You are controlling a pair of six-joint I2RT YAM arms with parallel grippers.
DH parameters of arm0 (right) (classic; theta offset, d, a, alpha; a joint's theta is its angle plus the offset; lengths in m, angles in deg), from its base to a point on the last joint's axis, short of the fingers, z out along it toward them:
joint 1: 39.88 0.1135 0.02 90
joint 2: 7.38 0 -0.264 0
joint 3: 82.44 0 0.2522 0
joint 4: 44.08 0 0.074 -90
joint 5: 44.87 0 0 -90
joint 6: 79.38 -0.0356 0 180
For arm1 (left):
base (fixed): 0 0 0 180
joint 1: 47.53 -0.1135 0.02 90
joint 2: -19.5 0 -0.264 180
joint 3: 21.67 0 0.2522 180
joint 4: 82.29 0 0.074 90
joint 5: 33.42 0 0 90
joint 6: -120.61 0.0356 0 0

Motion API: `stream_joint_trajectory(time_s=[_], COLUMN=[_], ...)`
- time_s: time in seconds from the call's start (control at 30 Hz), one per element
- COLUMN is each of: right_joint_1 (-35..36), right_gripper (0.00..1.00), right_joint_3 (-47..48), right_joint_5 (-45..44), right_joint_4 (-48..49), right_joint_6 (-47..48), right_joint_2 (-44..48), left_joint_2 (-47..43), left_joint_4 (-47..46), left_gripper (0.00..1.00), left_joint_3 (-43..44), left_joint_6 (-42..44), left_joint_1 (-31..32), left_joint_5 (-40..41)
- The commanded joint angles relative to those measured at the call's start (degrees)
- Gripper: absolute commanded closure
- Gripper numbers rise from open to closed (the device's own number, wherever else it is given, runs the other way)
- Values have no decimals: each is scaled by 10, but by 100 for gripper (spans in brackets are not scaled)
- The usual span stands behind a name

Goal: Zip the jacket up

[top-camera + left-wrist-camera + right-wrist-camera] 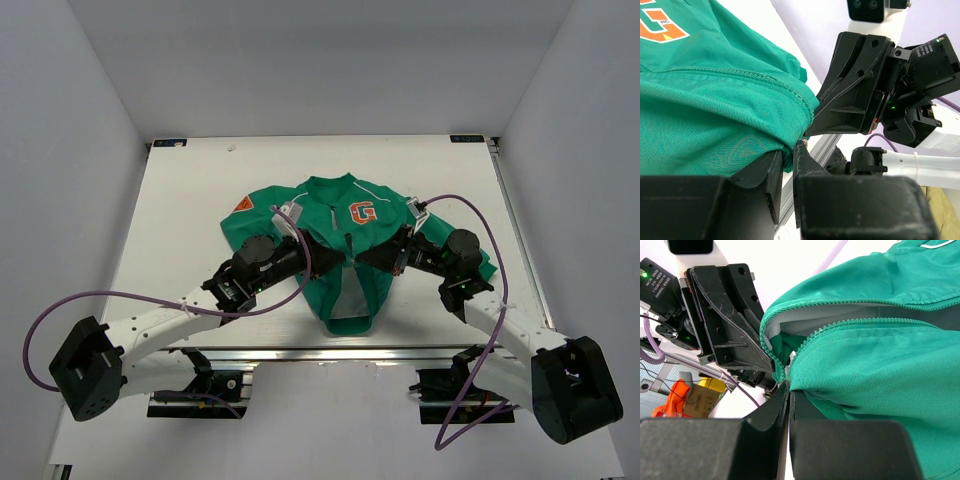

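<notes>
Jacket [330, 215] edges vanish inside left hand [788, 154] and right hand [789, 391].

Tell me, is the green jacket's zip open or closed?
Open, at least at the lower end: the jacket has its two rows of teeth apart, grey lining showing between.

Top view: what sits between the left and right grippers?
Only the jacket, its zip seam, separates left gripper from right gripper; grey lining shows just below. Top view shows it.
</notes>
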Motion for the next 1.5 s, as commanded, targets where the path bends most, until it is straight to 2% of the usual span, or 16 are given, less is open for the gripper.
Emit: stream_joint_trajectory(time_s=[0.0, 0.6, 0.7, 0.73, 0.83, 1.07, 1.27, 1.37, 1.47], right_joint_1=[2, 2, 2, 2, 2, 2, 6, 6, 7], right_gripper=[100, 100, 100, 100, 100, 100, 100, 100, 100], right_joint_3=[2, 8, 2, -1, -10, -35, -48, -46, -45], right_joint_5=[-7, -4, 2, 3, 3, 8, 0, -2, -10], right_joint_4=[59, 97, 95, 91, 72, 67, 91, 104, 109], right_joint_6=[-7, -35, -39, -39, -33, -49, -65, -72, -77], right_joint_2=[0, -11, -4, 0, 17, 26, 11, 3, -2], left_joint_2=[-2, 2, 7, 7, 9, 10, 21, 25, 24], left_joint_4=[-13, 30, 36, 31, 29, 3, -13, -19, -24], left_gripper=[100, 100, 73, 55, 40, 40, 49, 51, 58], left_joint_3=[5, 18, 20, 20, 17, 2, 1, -1, -4], left_joint_6=[2, 15, 3, 0, -11, -29, -34, -36, -36], left_joint_1=[2, 2, 2, 2, 2, 2, -1, 0, -2], left_joint_5=[-33, -61, -57, -53, -45, -45, -62, -67, -70])
